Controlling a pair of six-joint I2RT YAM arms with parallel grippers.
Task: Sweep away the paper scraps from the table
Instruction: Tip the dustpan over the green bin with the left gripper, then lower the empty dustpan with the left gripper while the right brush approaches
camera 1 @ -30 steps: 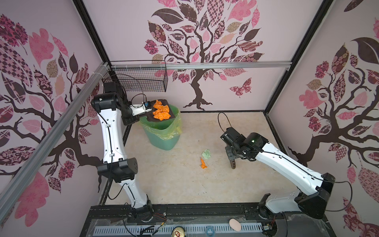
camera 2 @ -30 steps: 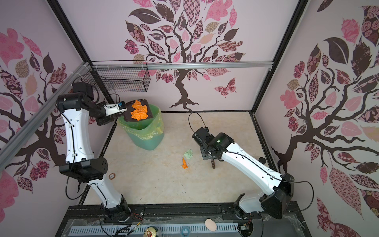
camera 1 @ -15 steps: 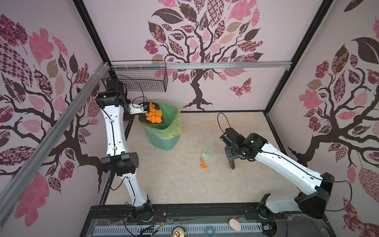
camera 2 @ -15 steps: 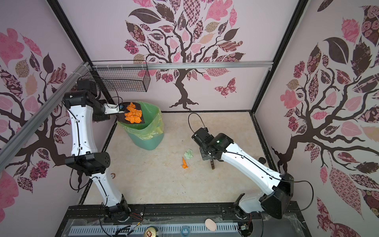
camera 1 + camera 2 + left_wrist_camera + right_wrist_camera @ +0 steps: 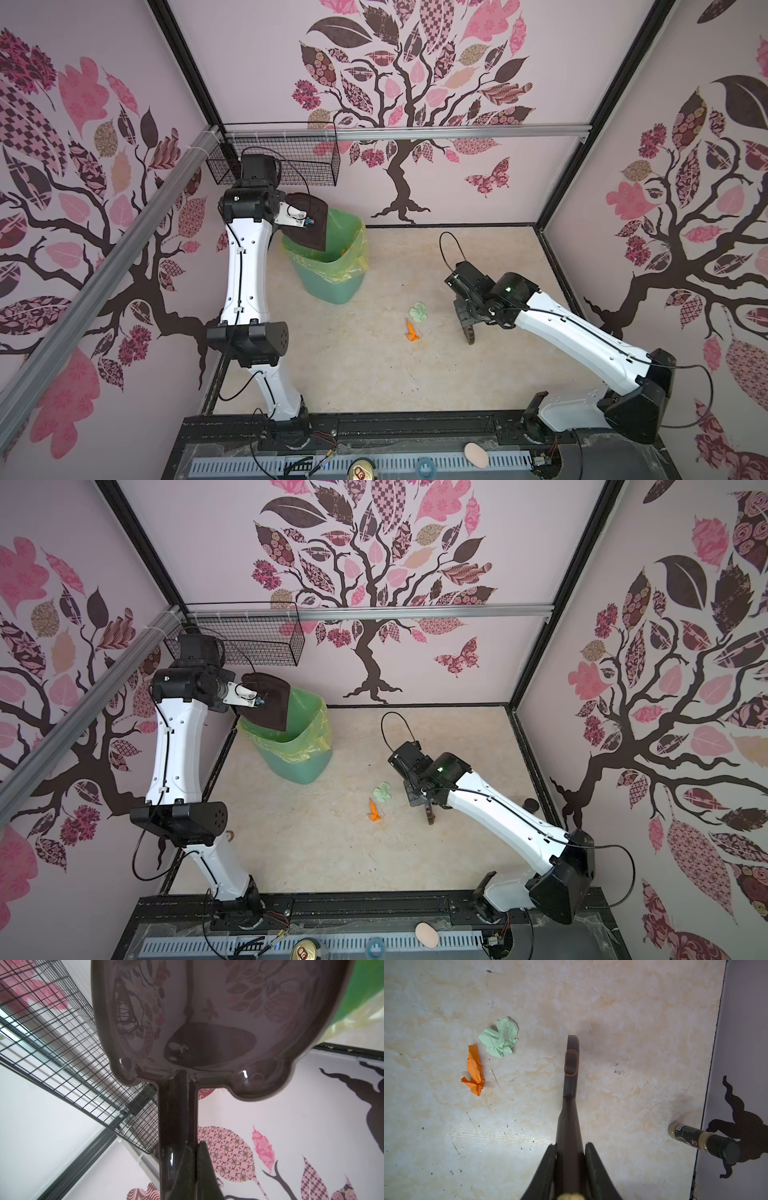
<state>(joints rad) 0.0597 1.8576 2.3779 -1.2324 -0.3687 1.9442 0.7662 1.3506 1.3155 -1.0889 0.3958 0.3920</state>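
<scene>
A: Two bits of paper are lying in the middle of the table [image 5: 365,374], I'm counting: one orange scrap [image 5: 412,331] and one green scrap [image 5: 418,311], just beside each other.

B: Which way are they pointing?

A: The orange scrap is lying long and thin. Its axis is running front to back, with the narrow tip aiming at the back wall, beside the green scrap. The green scrap is sitting as a roundish wad, so I'm not making out any long axis there.

B: Where are they sitting against the rest?

A: Between the bin [image 5: 332,286] and the right gripper [image 5: 571,1145], nearer the gripper. One orange speck [image 5: 344,251] is also showing inside the bin.

B: What are the grippers doing?

A: The right gripper is clamping one brush [image 5: 571,1076], jaws narrow on its handle. The handle's end is hanging to the right of the scraps, apart from them. The left gripper [image 5: 182,1147] is pinching one dustpan [image 5: 307,230] by its handle. The pan is tipping lip-down into the bin, inner side facing up.

B: Anything else?

A: One small bottle [image 5: 695,1138] is sitting at the table's right edge.
</scene>
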